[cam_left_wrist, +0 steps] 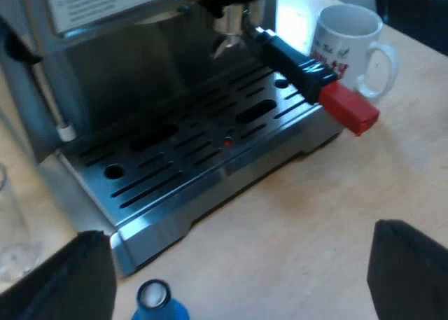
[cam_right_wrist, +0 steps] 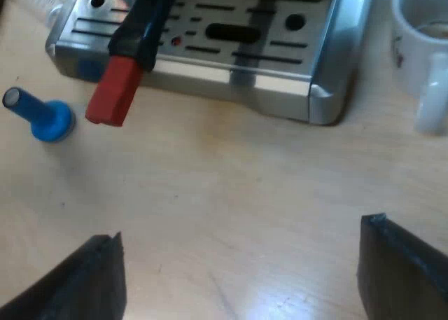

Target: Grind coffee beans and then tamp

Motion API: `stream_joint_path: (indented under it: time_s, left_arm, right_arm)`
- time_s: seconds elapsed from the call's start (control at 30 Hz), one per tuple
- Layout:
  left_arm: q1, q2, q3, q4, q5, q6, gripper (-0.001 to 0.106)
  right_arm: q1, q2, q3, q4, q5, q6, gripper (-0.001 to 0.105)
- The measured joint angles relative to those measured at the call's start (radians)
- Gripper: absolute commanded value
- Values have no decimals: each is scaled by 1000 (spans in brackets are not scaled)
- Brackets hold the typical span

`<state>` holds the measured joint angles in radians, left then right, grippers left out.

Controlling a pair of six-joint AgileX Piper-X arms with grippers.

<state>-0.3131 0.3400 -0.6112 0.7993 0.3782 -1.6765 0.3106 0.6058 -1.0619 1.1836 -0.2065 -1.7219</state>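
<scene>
Two wrist views look down at an espresso machine (cam_left_wrist: 105,68) on a pale wooden table (cam_left_wrist: 301,222). The metal holder (cam_left_wrist: 234,26) is locked into the machine's front, above the slotted steel drip tray (cam_left_wrist: 182,159). Its dark handle (cam_left_wrist: 294,61) juts out over the tray, and the red end (cam_left_wrist: 348,104) reaches past the tray's edge, near a white mug (cam_left_wrist: 346,43) with red print that stands on the table just beside the machine. A blue tamper (cam_left_wrist: 155,300) rests on the table close to the tray's near edge, apart from the holder. The left gripper (cam_left_wrist: 238,285) hovers over the table before the tray, its two black fingers spread wide and empty, with the tamper low between them. The right gripper (cam_right_wrist: 241,278) hangs over bare table near the tray, fingers likewise spread wide and empty.
</scene>
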Motion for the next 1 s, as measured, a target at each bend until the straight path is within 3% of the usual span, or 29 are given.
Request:
stream_joint_path:
  time_s: [0.03, 0.27, 0.37, 0.4, 0.43, 0.57, 0.77, 1.0]
  left_arm:
    - [-21, 28, 0, -25, 12, 0, 80]
    - [-58, 105, 2, -79, 36, 55, 80]
    - [-59, 110, 2, -98, 38, 59, 80]
    - [-59, 110, 2, -105, 38, 63, 80]
    - [-59, 110, 2, -112, 38, 70, 80]
    - [-59, 110, 2, -115, 38, 82, 80]
    - [-59, 110, 2, -115, 79, 82, 80]
    - [-59, 110, 2, -115, 84, 82, 80]
  right_arm:
    - [94, 52, -23, -2, 43, 49, 70]
    - [361, 149, -27, -103, 184, 168, 70]
    - [476, 187, -27, -162, 275, 201, 70]
    - [546, 220, -27, -200, 350, 231, 70]
    - [546, 220, -27, -200, 350, 231, 70]
    - [692, 300, -27, -276, 499, 319, 70]
    - [741, 374, -27, -294, 529, 455, 70]
    - [741, 399, -27, -298, 533, 473, 70]
